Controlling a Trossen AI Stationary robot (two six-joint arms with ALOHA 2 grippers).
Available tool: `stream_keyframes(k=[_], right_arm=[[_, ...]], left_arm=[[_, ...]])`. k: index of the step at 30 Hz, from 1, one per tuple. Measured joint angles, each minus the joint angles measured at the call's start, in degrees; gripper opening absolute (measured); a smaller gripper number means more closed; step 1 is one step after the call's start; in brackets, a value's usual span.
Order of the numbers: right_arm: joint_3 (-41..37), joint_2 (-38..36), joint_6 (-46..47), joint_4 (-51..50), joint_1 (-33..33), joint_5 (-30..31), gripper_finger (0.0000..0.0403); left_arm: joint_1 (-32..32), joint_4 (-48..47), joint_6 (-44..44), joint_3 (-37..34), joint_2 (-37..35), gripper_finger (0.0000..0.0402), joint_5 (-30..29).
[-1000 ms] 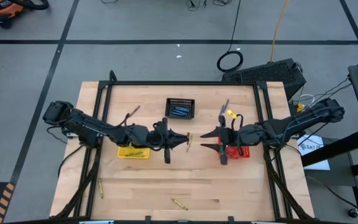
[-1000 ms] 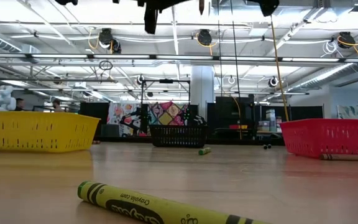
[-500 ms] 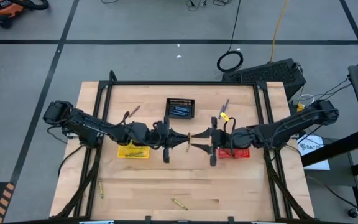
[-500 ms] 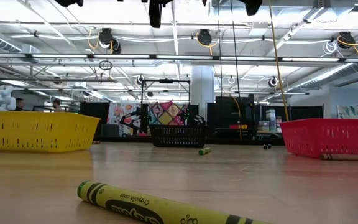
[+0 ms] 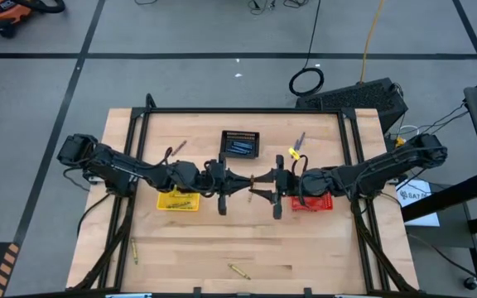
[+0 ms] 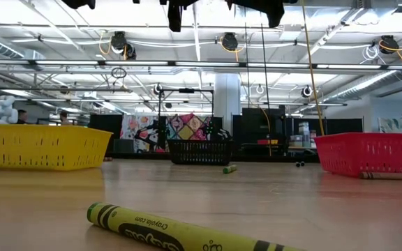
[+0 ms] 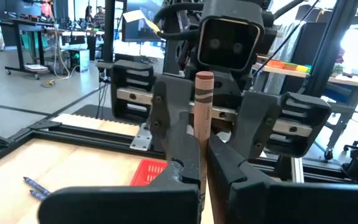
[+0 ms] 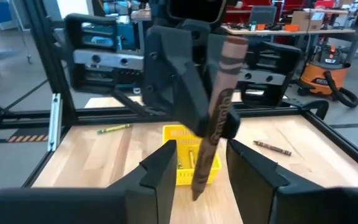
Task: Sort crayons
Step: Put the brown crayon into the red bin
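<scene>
two grippers meet at the middle of the high view: the left gripper (image 5: 248,185) pinches a brown crayon (image 5: 252,184), and the right gripper (image 5: 259,188) faces it with its fingers spread around that stick. loose crayons (image 5: 238,271) lie near the lower edge. low view: a yellow-green crayon (image 6: 180,231) fills the foreground. left wrist view: the crayon (image 7: 202,127) stands upright, clamped. right wrist view: it sits between parted fingers (image 8: 160,168), before the yellow basket (image 8: 189,163).

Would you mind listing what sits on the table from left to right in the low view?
Yellow basket → yellow-green crayon lying nearest the camera → black basket far back → small crayon just right of it → red basket.
</scene>
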Motion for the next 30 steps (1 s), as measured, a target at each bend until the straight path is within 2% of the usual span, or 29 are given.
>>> stream_keyframes(k=[4, 10, 12, 18, 30], right_arm=[[0.0, 0.78, 0.09, 1.01, -0.88, -0.02, 0.0103], [0.02, 2.0, 0.56, 1.2, -1.59, -0.35, 0.0025], [0.02, 2.0, 1.36, 1.09, -1.65, -0.42, 0.0009], [0.02, 1.62, 1.86, 0.05, -1.69, -0.45, 0.0006], [0.02, -0.47, 11.05, -11.55, -1.06, 0.0, 0.0003]], left_arm=[[0.2, -0.02, -0.01, 0.0, 0.0, 0.0, 0.0], [0.21, -0.24, 0.15, 0.0, 0.0, 0.0, 0.0], [0.21, -0.36, 0.23, 0.0, 0.0, 0.0, -0.04], [0.26, -1.29, 0.17, 0.04, 0.02, 0.0006, -0.07], [1.04, -4.97, 0.04, 0.04, 0.04, 0.0071, -0.15]])
